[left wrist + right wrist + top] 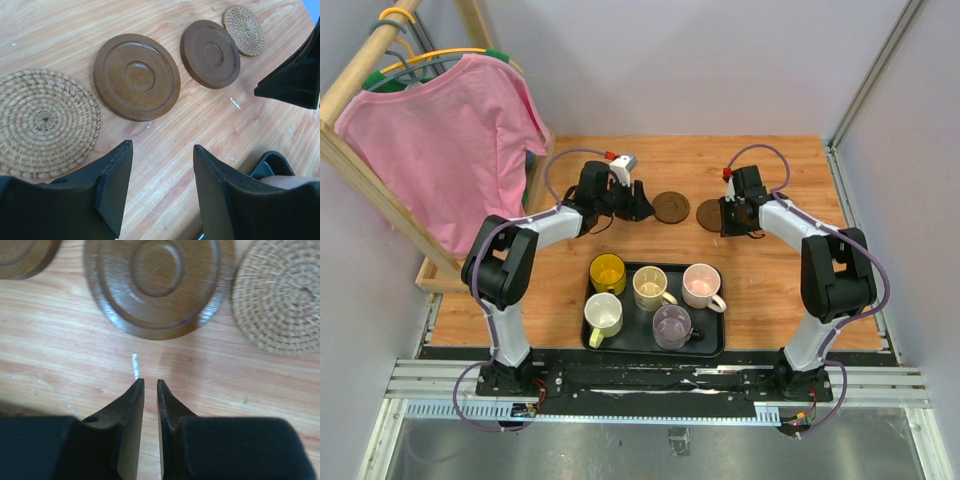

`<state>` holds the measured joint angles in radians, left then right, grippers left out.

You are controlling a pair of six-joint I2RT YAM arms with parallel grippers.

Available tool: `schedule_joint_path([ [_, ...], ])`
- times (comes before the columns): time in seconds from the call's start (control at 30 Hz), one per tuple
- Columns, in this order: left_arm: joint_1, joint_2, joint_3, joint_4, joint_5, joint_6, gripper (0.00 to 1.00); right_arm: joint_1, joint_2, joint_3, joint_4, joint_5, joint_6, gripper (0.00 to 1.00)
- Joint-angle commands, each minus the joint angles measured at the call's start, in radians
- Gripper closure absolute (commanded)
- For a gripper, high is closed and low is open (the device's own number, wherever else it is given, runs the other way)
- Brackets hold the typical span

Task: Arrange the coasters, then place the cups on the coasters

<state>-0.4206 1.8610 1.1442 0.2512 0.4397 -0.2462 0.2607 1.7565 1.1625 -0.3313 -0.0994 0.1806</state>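
Four coasters (pixel 136 76) lie near the desk's (pixel 770 290) far edge; thin, stiff, probably light, best pinched by the rim. Left gripper (pixel 162 147) gapes empty; right gripper (pixel 150 383) clenched, empty.

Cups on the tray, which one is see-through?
The grey-purple cup, in the near row, right of the white cup. The white cup, the yellow cup, cream cup and pink cup are opaque.

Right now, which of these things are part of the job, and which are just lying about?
Part of the job: brown coasters, woven coasters, yellow cup, cream cup, pink cup, white cup, greyish-purple cup.
Just lying about: pink shirt, wooden rack, black tray under the cups.
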Motion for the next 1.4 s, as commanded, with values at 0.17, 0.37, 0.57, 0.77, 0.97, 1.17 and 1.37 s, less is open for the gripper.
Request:
schedule_joint_path([
  [0.17,-0.042,0.084,0.098,-0.051,0.011,0.021,0.44,-0.05,0.072,0.016,-0.034,0.003,0.014,0.82],
  [0.37,-0.05,0.094,0.095,-0.068,0.004,0.02,0.44,-0.051,0.117,0.039,-0.033,-0.038,0.024,0.82],
  [0.57,-0.065,0.119,0.102,-0.084,0.003,0.025,0.44,-0.05,0.17,0.064,-0.021,-0.053,0.028,0.81],
  [0.77,-0.073,0.141,0.109,-0.087,-0.004,0.026,0.44,-0.051,0.219,0.122,-0.025,-0.071,0.03,0.81],
  [0.97,-0.074,0.154,0.113,-0.092,-0.008,0.028,0.44,-0.05,0.266,0.167,-0.031,-0.069,0.03,0.81],
  [1.17,-0.074,0.173,0.126,-0.098,-0.01,0.031,0.44,-0.052,0.306,0.22,-0.043,-0.069,0.03,0.81],
  [1.37,-0.075,0.206,0.162,-0.111,-0.014,0.038,0.44,-0.051,0.271,0.191,-0.05,-0.064,0.035,0.81],
])
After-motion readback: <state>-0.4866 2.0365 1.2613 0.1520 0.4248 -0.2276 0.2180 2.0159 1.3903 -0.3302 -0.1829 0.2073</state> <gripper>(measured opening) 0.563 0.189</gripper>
